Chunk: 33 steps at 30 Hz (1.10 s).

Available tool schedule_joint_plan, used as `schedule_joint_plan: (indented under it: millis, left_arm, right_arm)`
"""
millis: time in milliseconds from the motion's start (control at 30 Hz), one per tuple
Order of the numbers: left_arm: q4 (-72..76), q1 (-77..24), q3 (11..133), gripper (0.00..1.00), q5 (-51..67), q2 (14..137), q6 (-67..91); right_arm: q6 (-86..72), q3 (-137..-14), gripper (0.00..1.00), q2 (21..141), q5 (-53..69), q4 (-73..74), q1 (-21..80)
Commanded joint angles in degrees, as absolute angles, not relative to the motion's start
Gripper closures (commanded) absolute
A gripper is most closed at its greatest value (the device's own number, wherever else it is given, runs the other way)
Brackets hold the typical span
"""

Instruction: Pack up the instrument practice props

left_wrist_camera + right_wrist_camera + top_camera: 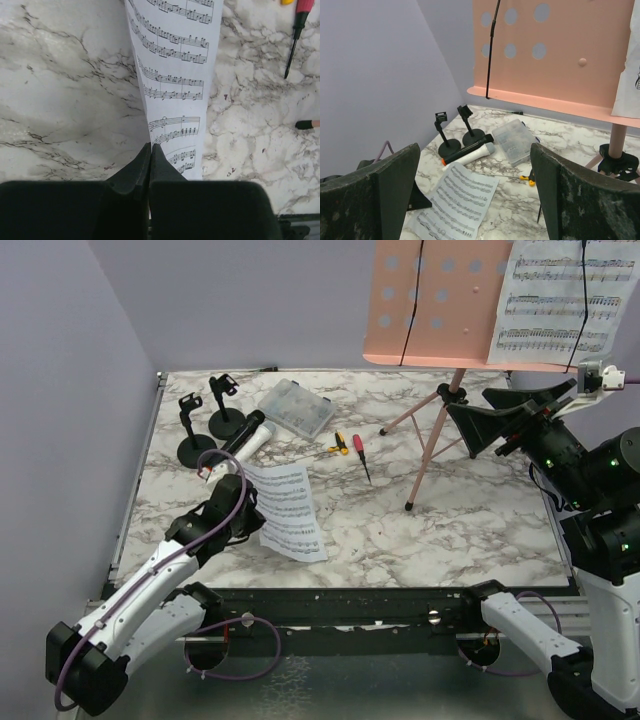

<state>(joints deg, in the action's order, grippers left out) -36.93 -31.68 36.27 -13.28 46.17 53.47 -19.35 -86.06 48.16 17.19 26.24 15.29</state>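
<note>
Nearest, the left gripper's (pixel 150 146) matte black fingers pinch shut on an edge of a white printed sheet-music page (pixel 175 75), which lifts that edge off the veined marble tabletop (pixel 450 530). Beyond it a grey-headed cylindrical microphone (pixel 472 156) and a black microphone (pixel 469 148) lie side by side, near two black round-based mic holders (pixel 228 422). At the right, the right gripper (pixel 474 147) hangs wide open and empty beside the pink tripod stand (pixel 430 300). The stand's perforated desk carries another printed page (pixel 560 295).
</note>
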Motion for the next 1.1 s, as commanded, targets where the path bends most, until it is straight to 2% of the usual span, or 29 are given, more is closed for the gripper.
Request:
schedule_joint_plan:
  millis: [0, 367, 433, 567, 767, 900, 1067]
  left_arm:
    - [-34.7, -31.73, 34.81, 1.0, -5.64, 50.92, 50.32]
    - [-43.51, -31.73, 37.03, 0.99, -27.9, 51.67, 55.46]
    - [-43.57, -31.73, 36.42, 0.98, -29.04, 52.55, 56.18]
    - [-42.89, -31.73, 34.91, 0.9, -29.27, 54.3, 56.92]
    - [-42.04, -31.73, 34.8, 0.86, -30.27, 55.24, 55.75]
    - [-42.14, -31.73, 35.22, 0.78, -31.38, 55.38, 55.19]
    - [-42.02, -31.73, 35.92, 0.75, -32.7, 55.53, 53.76]
  right_arm:
    - [-18.29, -85.78, 0.04, 47.63, 16.31, 27.65, 15.13]
    - [-16.74, -86.05, 0.04, 47.03, 15.16, 29.72, 15.12]
    - [-16.41, -85.96, 0.04, 46.81, 14.76, 30.15, 15.12]
    - [-15.7, -85.95, 0.04, 46.52, 13.92, 30.95, 15.12]
    - [-14.84, -85.74, 0.04, 46.48, 12.91, 31.8, 15.12]
    - [-14.35, -85.22, 0.04, 46.43, 12.31, 32.7, 15.16]
    - [-13.66, -84.22, 0.04, 45.85, 11.6, 34.03, 15.18]
